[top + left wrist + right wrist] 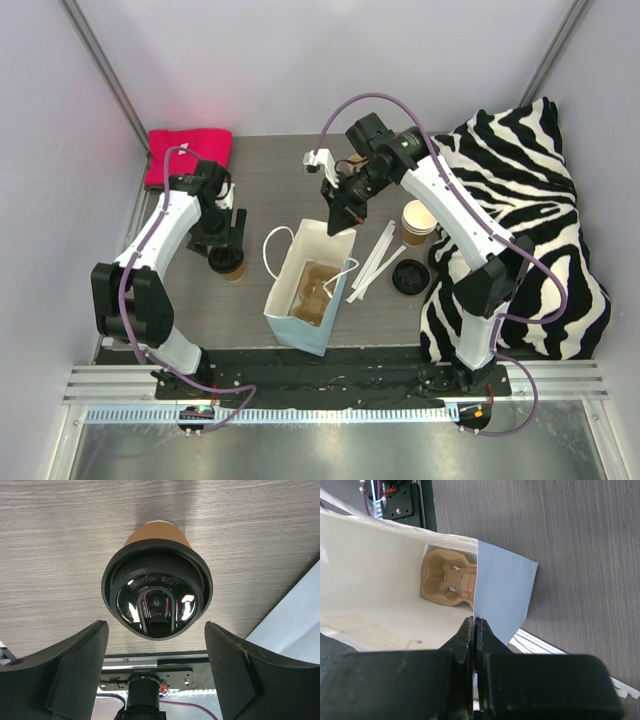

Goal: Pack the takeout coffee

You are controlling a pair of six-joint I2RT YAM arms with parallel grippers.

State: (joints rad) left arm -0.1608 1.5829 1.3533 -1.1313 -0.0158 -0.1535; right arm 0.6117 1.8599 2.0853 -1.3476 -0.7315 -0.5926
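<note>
One light blue paper bag, white inside, stands open on the grey wood-grain tabletop; we find a brown moulded-pulp carrier lying at its bottom. We note the right claw clamped on the bag's rim. One takeout coffee, tan paper under a glossy black domed lid, stands upright left of the bag, between the wide-spread fingers of the left claw.
</note>
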